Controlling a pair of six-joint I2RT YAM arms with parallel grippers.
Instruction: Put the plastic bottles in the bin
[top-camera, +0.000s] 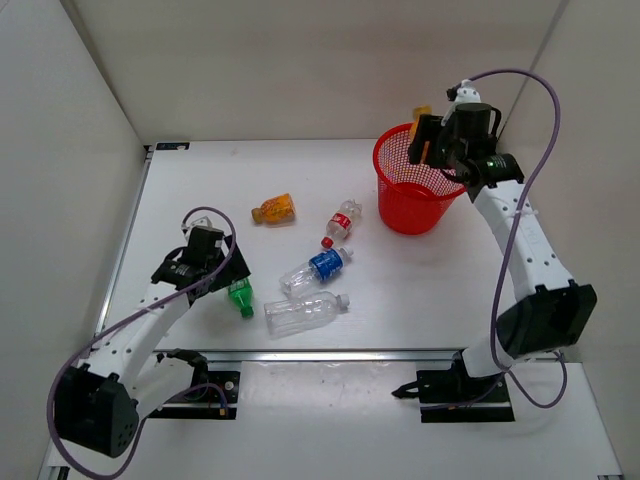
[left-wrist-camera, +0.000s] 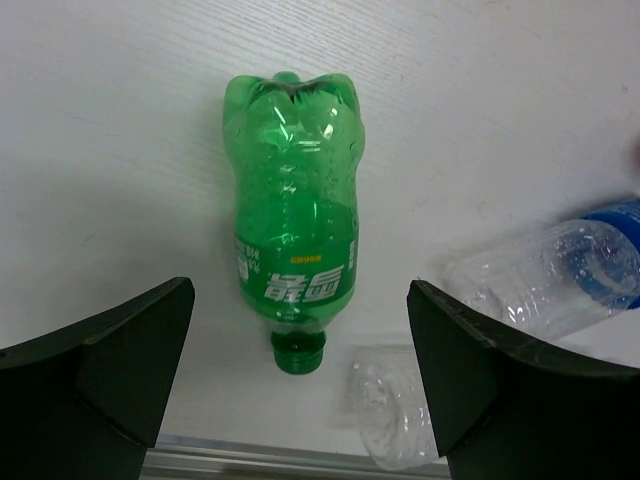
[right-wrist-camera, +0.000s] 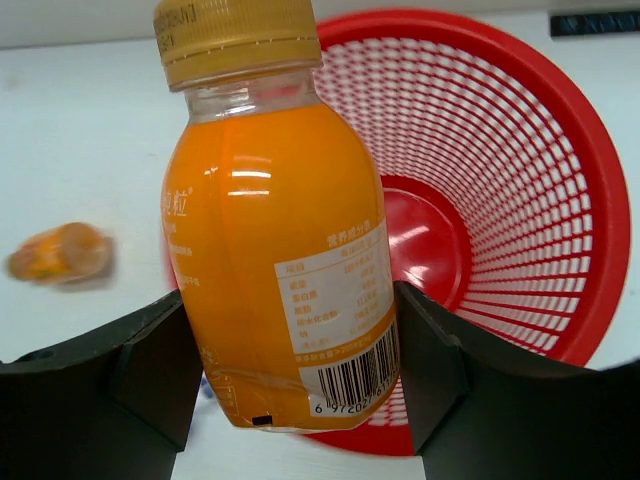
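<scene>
My right gripper (right-wrist-camera: 295, 350) is shut on an orange bottle (right-wrist-camera: 275, 250) with a gold cap, held over the red mesh bin (right-wrist-camera: 560, 150); from above that gripper (top-camera: 428, 140) sits at the bin (top-camera: 412, 205) edge. A second orange bottle (top-camera: 274, 209) lies on the table. My left gripper (left-wrist-camera: 300, 375) is open, low over the green bottle (left-wrist-camera: 296, 230), whose cap points toward the wrist. Above, this gripper (top-camera: 228, 272) covers part of the green bottle (top-camera: 241, 298). Red-capped (top-camera: 342, 222), blue-labelled (top-camera: 318, 268) and plain clear (top-camera: 303, 314) bottles lie mid-table.
A metal rail (top-camera: 330, 353) runs along the table's near edge just in front of the clear bottle. White walls enclose the left, back and right sides. The bin stands at the back right, its inside showing only red mesh.
</scene>
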